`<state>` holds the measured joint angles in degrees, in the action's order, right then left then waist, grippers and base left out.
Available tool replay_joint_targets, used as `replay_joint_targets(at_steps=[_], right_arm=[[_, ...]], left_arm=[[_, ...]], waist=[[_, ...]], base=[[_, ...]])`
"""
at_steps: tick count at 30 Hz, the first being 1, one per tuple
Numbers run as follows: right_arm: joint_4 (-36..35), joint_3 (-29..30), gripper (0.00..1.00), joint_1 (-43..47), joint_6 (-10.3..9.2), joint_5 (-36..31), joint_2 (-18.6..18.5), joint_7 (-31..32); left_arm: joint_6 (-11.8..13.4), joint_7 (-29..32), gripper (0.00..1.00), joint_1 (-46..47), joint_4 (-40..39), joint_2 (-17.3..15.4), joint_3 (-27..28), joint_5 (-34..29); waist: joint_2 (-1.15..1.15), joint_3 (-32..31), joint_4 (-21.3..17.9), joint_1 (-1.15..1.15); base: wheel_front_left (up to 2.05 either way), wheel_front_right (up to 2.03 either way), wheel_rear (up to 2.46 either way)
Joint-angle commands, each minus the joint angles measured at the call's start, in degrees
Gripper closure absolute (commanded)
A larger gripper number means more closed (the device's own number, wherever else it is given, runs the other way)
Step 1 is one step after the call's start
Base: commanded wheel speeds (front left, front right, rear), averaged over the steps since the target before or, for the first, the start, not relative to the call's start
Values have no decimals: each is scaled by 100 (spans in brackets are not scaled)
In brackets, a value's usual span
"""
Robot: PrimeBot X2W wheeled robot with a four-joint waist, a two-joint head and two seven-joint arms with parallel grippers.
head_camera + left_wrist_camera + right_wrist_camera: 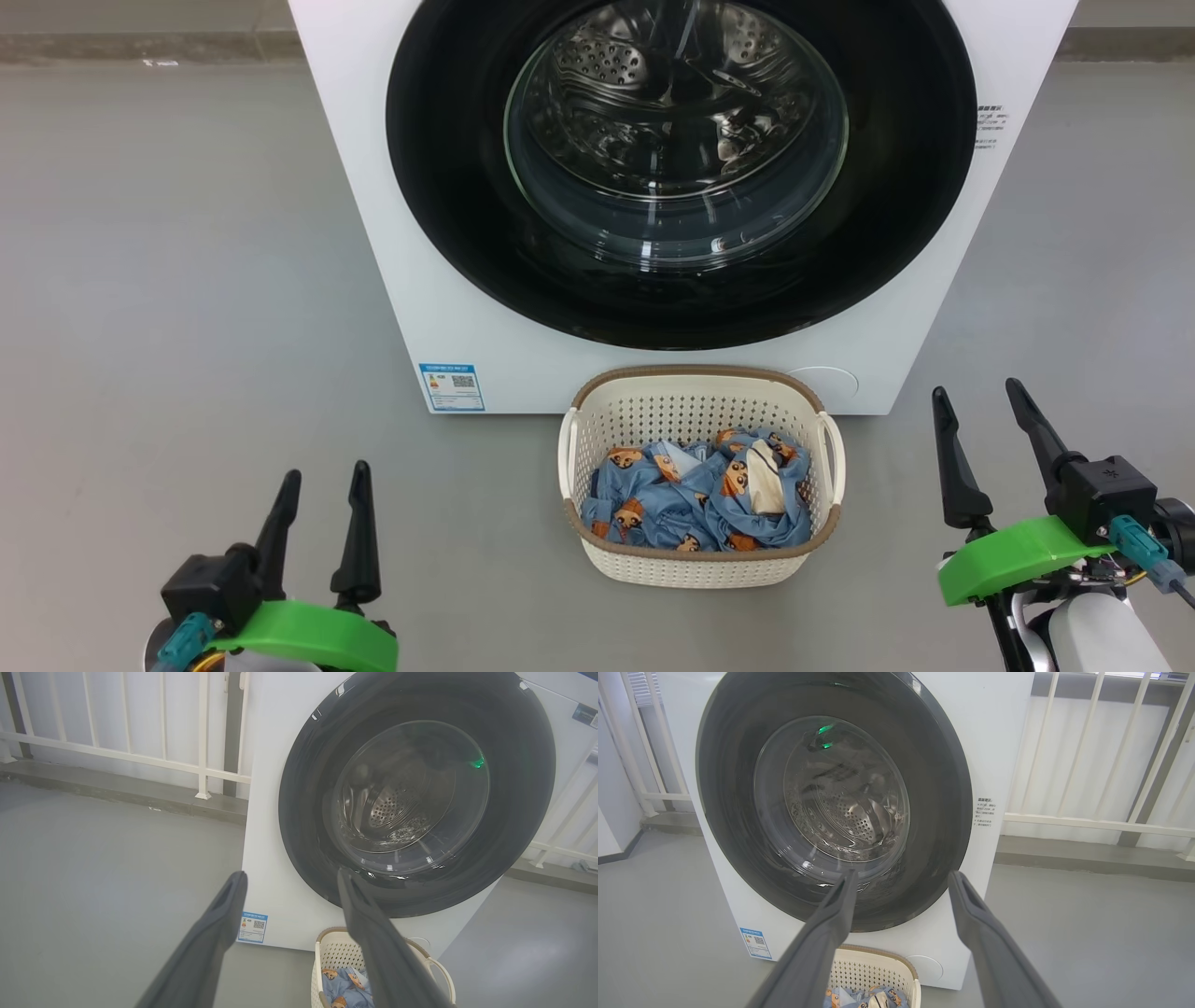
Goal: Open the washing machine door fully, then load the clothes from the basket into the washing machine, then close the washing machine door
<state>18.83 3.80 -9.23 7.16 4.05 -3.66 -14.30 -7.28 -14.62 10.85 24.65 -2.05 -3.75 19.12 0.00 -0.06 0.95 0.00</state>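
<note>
The washing machine [373, 233] stands on the grey floor [168, 280] with its round black door [448, 205] shut. The basket [695, 375] sits just in front of it, holding the blue bear-print clothes [653, 509]. The left gripper [328, 469] and right gripper [976, 385] hover either side of the basket, fingers spread and empty.

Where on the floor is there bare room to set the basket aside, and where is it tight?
Bare grey floor lies left of the washing machine, up to the left gripper, and again right of it, beyond the right gripper. Crowded: the basket of clothes sits close before the machine, below the shut door.
</note>
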Motion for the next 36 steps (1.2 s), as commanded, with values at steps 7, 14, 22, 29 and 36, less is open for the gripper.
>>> replay_joint_targets(at_steps=[7, 14, 22, 29, 36], right_arm=[[-128, -162, 0, -243, 33, 61, -55, -70], [-131, -172, 0, -231, 33, 57, -46, -70], [-72, -173, 0, -238, 33, 122, -57, -70], [-31, -179, 0, -256, 33, 174, -75, -70], [-23, -171, 0, -269, 33, 185, -63, -70]], left_arm=[[-21, -38, 0, 264, -160, -83, 161, 26], [-21, -38, 0, 258, -235, -83, 157, 58], [-21, -38, 0, 234, -262, -83, 159, 56], [-21, -38, 0, 237, -264, -83, 159, 76], [-21, -38, 0, 245, -265, -83, 157, 111]], waist=[[0, -10, -10, 0], [0, -12, -10, 0], [0, -12, 1, 0], [0, 6, 2, 0], [0, 22, -2, 0]], base=[[0, 0, 0], [0, 0, 0], [0, 0, 0], [0, 0, 0], [0, 0, 0]])
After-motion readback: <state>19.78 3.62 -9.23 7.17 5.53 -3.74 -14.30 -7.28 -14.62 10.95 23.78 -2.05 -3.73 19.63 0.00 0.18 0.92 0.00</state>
